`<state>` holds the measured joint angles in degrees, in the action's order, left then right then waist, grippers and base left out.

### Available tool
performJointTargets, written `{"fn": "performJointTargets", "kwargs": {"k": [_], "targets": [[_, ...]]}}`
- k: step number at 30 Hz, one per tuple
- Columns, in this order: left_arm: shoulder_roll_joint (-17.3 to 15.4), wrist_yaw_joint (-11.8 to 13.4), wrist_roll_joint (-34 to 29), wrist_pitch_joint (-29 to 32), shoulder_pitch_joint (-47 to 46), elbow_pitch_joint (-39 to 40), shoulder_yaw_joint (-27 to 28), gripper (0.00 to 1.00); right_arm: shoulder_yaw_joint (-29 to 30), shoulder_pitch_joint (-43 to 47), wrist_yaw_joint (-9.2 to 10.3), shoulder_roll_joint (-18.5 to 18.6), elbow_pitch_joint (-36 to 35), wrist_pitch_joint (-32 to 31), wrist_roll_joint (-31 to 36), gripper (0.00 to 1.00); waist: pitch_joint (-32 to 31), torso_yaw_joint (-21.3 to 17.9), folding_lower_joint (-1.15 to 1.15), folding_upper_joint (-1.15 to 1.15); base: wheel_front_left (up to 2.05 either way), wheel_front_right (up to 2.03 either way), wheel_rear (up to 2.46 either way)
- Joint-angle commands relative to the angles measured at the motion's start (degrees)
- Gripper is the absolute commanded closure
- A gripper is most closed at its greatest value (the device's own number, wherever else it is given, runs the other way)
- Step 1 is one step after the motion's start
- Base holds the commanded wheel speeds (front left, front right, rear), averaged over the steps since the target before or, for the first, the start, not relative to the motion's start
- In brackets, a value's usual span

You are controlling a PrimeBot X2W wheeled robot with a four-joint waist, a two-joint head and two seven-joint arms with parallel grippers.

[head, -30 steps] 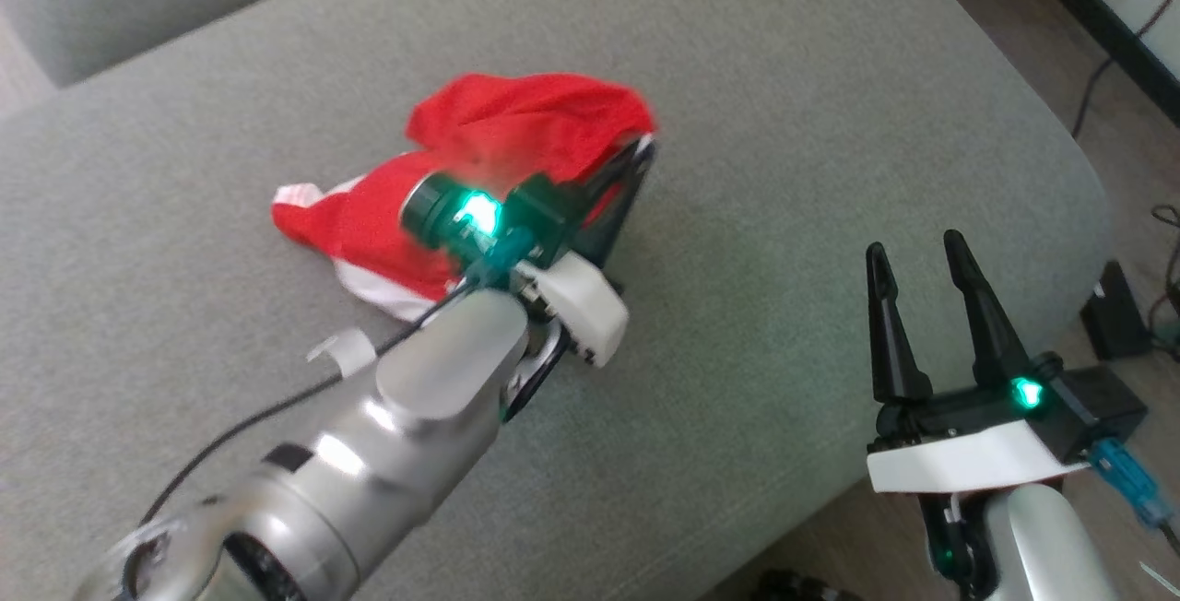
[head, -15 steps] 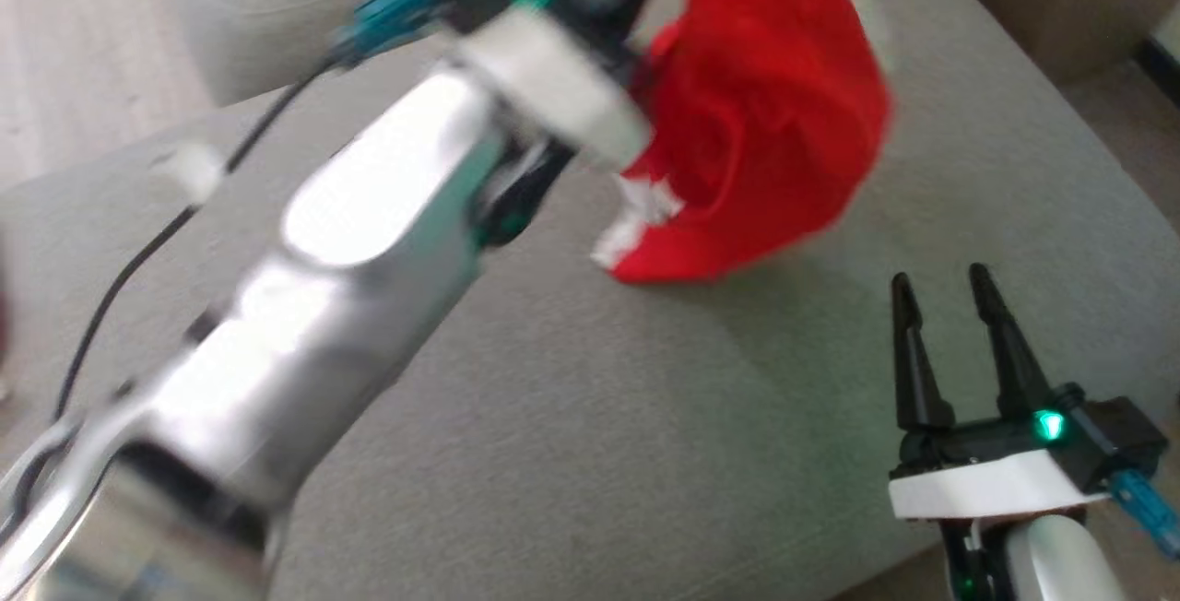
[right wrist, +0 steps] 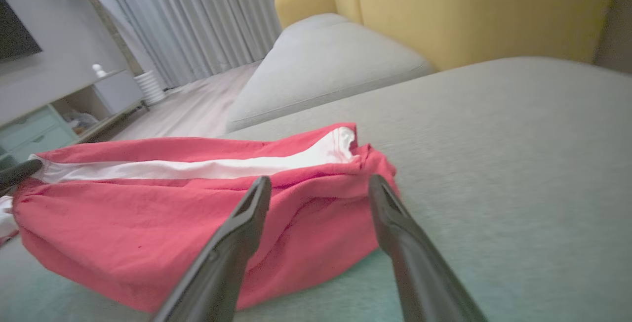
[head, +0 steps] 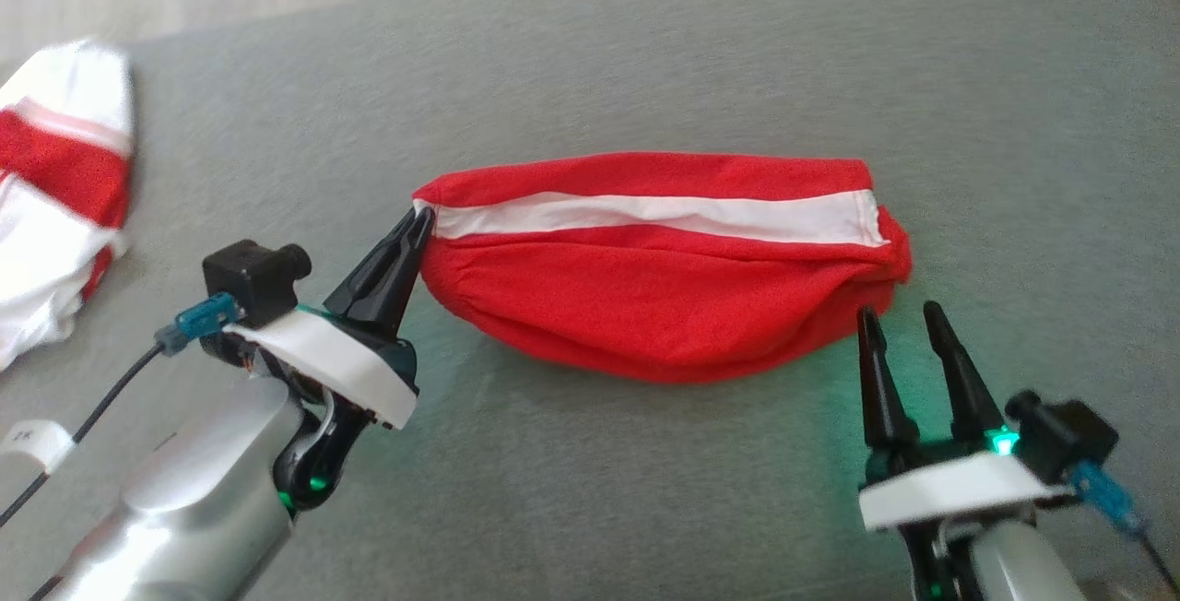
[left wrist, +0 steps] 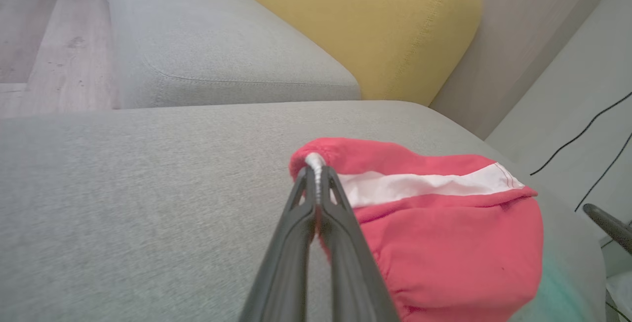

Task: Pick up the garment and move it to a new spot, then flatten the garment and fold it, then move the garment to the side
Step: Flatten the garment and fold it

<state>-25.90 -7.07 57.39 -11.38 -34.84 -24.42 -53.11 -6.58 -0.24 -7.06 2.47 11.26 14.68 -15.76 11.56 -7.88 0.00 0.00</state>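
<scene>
The garment [head: 659, 292] is red with a white band along one edge, and it lies stretched out lengthwise on the grey cushion [head: 645, 57]. My left gripper [head: 419, 218] is shut on the garment's left corner, where the white band ends; in the left wrist view the fingertips [left wrist: 316, 176] pinch that hem of the garment [left wrist: 444, 233]. My right gripper [head: 899, 315] stands open just below the garment's right end, touching nothing. The right wrist view has its two fingers [right wrist: 247, 223] spread wide in front of the garment [right wrist: 163, 213].
A second red-and-white cloth [head: 55, 177] lies at the cushion's far left. A yellow backrest [left wrist: 365, 20] and another grey cushion [left wrist: 212, 50] stand behind. Cables [left wrist: 582, 134] run along the wall and floor to the right of the cushion.
My left gripper lifted the garment from its crumpled heap, swung it through the air and laid it down stretched out. The head camera has shifted, and the right gripper stayed open.
</scene>
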Motion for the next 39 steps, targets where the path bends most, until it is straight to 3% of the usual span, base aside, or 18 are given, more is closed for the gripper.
{"fn": "performJointTargets", "kwargs": {"k": [1,8,11,19,20,22,23,24,25,32,37,39], "targets": [[-2.04,-0.07,-0.29,-0.99,-2.27,2.02,2.6,1.0,-2.0,-4.51,-0.43,0.85,-0.03,0.32,-3.1,0.0,2.66,3.68,0.0,0.0,0.0,0.0,0.0],[-0.53,-0.26,-1.04,-2.39,-3.67,3.52,2.62,1.0,-7.8,-14.62,-0.43,9.56,7.92,-0.15,-13.96,0.0,4.84,7.29,0.0,0.0,0.0,0.0,0.0],[0.19,-0.3,-1.52,-2.7,-4.26,3.36,2.35,1.0,-11.2,-18.5,-0.43,13.42,11.34,-4.61,-18.19,0.0,4.98,8.01,0.0,0.0,0.0,0.0,0.0],[1.63,-0.38,-1.82,-3.22,-4.97,2.79,2.09,1.0,-18.72,-21.71,-0.43,19.09,10.77,-11.9,-26.17,0.0,4.82,9.29,0.0,0.0,0.0,0.0,0.0],[1.74,-0.38,-1.89,-3.26,-5.06,2.77,1.99,1.0,-19.29,-21.87,-0.43,19.68,10.42,-12.11,-26.91,0.09,4.85,9.44,0.0,0.0,0.0,0.0,0.0],[1.91,-0.39,-1.97,-3.33,-5.29,2.81,1.69,1.0,-20.42,-22.2,-0.43,20.79,9.79,-12.23,-27.67,0.52,4.92,9.75,0.0,0.0,0.0,0.0,0.0],[1.89,-0.4,-2.12,-3.36,-5.47,2.87,1.47,1.0,-20.87,-22.41,-0.43,21.3,9.5,-12.0,-27.6,0.61,4.96,9.89,0.0,0.0,0.0,0.0,0.0],[1.83,-0.4,-2.29,-3.39,-5.67,2.98,1.23,1.0,-21.13,-22.59,-0.43,21.71,9.3,-11.7,-27.52,0.9,4.99,10.0,0.0,0.0,0.0,0.0,0.0],[1.76,-0.4,-2.5,-3.42,-5.95,3.14,1.03,1.0,-21.25,-22.86,-0.43,22.15,8.99,-11.09,-27.26,1.0,5.01,10.1,0.0,0.0,0.0,0.0,0.0],[1.99,-0.41,-7.78,-3.59,-11.86,5.23,3.3,1.0,-17.84,-27.55,-0.43,24.32,6.17,-5.04,-25.85,1.0,6.29,9.13,0.0,0.0,0.0,0.0,0.0],[2.86,-0.41,-10.35,-3.61,-22.04,5.19,5.61,1.0,-14.23,-39.4,-0.43,27.11,4.79,-2.97,-24.38,1.0,9.29,5.13,0.0,0.0,0.0,0.0,0.0],[4.7,-0.41,-10.12,-3.61,-26.96,5.18,9.27,1.0,-12.56,-44.93,-0.43,28.2,5.31,-2.36,-24.1,1.0,10.8,3.79,0.0,0.0,0.0,0.0,0.0]]}}
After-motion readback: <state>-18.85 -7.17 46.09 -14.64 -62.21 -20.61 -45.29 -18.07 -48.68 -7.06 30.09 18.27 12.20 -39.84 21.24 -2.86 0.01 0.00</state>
